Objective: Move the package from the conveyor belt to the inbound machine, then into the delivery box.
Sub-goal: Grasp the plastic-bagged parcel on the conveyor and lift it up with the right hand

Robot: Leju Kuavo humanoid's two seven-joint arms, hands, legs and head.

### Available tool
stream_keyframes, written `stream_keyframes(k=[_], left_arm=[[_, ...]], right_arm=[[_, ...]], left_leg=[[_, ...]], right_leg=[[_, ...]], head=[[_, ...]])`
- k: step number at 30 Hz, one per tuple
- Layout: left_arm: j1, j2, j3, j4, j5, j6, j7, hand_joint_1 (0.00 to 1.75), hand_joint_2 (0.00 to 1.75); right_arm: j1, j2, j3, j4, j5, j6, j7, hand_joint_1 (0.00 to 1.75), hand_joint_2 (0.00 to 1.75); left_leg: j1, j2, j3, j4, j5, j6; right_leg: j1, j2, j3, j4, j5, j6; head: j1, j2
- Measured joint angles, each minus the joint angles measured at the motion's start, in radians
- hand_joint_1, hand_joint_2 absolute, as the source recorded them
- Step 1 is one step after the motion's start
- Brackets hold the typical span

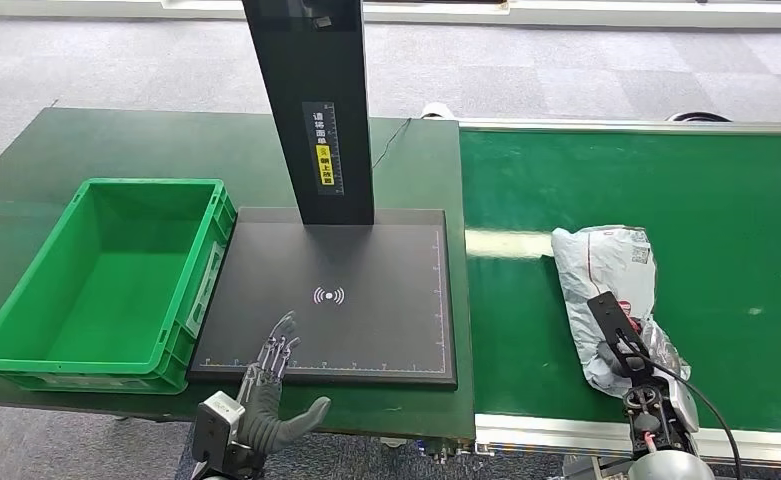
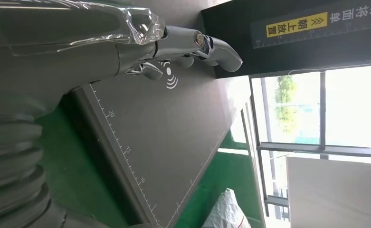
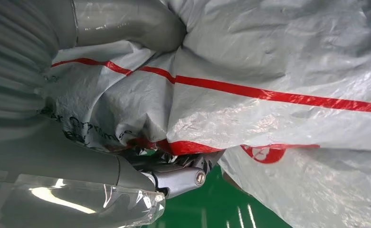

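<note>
A grey plastic package (image 1: 611, 290) with red stripes lies crumpled on the green conveyor belt (image 1: 736, 220). My right hand (image 1: 634, 370) grips its near end. In the right wrist view the thick thumb (image 3: 126, 23) digs into the package (image 3: 278, 61) and the darker fingers (image 3: 178, 178) curl beneath it. My left hand (image 1: 271, 385) hovers over the front edge of the black inbound machine platform (image 1: 366, 330), fingers (image 2: 193, 45) stretched out and holding nothing. The green delivery box (image 1: 151, 184) stands empty left of the platform.
The machine's black post (image 1: 316, 110) rises from the platform's back edge, with a yellow label on it. The platform and the box sit on a dark green table (image 1: 116, 140). The belt's metal rail (image 1: 546, 435) runs along the near side.
</note>
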Motion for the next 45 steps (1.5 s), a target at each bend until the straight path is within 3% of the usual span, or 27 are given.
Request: stream_keyframes(k=[6, 10, 13, 17, 20, 23, 32, 35, 41, 45], left_arm=[[-0.001, 0.001, 0.000, 0.006, 0.001, 0.000, 0.000, 0.00, 1.75], [0.000, 0.001, 0.000, 0.009, 0.003, 0.003, -0.002, 0.00, 1.75], [0.001, 0.001, 0.000, 0.010, 0.001, 0.013, -0.003, 0.00, 1.75], [0.013, 0.000, -0.005, 0.008, -0.004, 0.034, -0.002, 0.00, 1.75], [0.019, -0.002, -0.009, 0.007, -0.005, 0.048, -0.002, 0.00, 1.75], [0.020, -0.004, -0.013, 0.006, -0.006, 0.056, -0.002, 0.00, 1.75], [0.031, -0.008, -0.012, 0.003, -0.013, 0.067, -0.003, 0.00, 1.75], [0.033, -0.008, -0.011, -0.002, -0.014, 0.069, -0.005, 0.00, 1.75], [0.025, -0.006, -0.007, 0.000, -0.014, 0.060, -0.021, 0.00, 1.75], [0.010, -0.002, -0.005, 0.009, -0.014, 0.054, -0.026, 0.00, 1.75]], right_arm=[[0.002, 0.007, 0.003, 0.000, -0.032, -0.018, -0.025, 1.75, 1.75], [0.019, 0.011, -0.002, -0.002, -0.142, -0.058, -0.129, 1.75, 1.75], [0.041, 0.027, -0.009, -0.028, -0.304, -0.093, -0.273, 1.75, 1.75], [0.085, 0.072, -0.024, -0.167, -0.653, -0.103, -0.478, 1.75, 1.75], [0.134, 0.118, -0.018, -0.344, -0.868, -0.093, -0.546, 1.75, 1.75], [0.191, 0.170, 0.016, -0.528, -0.978, -0.096, -0.578, 1.75, 1.75], [0.311, 0.250, 0.198, -0.910, -1.097, -0.123, -0.591, 1.75, 1.75], [0.341, 0.255, 0.295, -0.998, -1.108, -0.070, -0.591, 1.75, 1.75], [0.337, 0.229, 0.479, -0.944, -0.989, 0.189, -0.591, 1.74, 1.75], [0.303, 0.220, 0.632, -0.784, -0.836, 0.277, -0.590, 1.75, 1.75]], left_leg=[[0.000, 0.000, 0.000, 0.000, 0.000, 0.000], [0.000, 0.000, -0.001, 0.000, 0.000, 0.000], [0.000, -0.001, -0.003, 0.000, 0.000, 0.000], [0.000, -0.006, -0.007, 0.000, 0.001, 0.000], [0.000, -0.009, -0.011, 0.000, 0.001, 0.000], [0.000, -0.008, -0.013, 0.000, 0.001, 0.000], [0.000, -0.008, -0.014, 0.000, 0.001, 0.000], [0.000, -0.007, -0.014, 0.000, 0.001, 0.000], [0.000, -0.007, -0.014, 0.000, 0.001, 0.000], [0.000, -0.007, -0.013, 0.000, 0.001, 0.000]], right_leg=[[0.000, 0.000, 0.000, 0.000, 0.000, 0.000], [0.000, 0.000, -0.001, 0.000, 0.000, 0.000], [0.000, 0.000, -0.003, 0.000, 0.001, 0.000], [0.000, -0.005, -0.006, 0.000, 0.000, 0.000], [0.000, -0.007, -0.008, 0.000, -0.001, 0.000], [0.000, -0.007, -0.011, 0.000, -0.001, 0.000], [0.000, -0.007, -0.011, 0.000, -0.001, 0.000], [0.000, -0.006, -0.012, 0.000, -0.001, 0.000], [0.000, -0.006, -0.011, 0.000, -0.001, 0.000], [0.000, -0.007, -0.011, 0.000, -0.001, 0.000]], head=[[0.000, 0.000], [0.000, 0.000], [0.000, 0.000], [0.000, 0.000], [0.000, 0.000], [0.000, 0.000], [0.000, 0.000], [0.000, 0.000], [0.000, 0.000], [0.000, 0.000]])
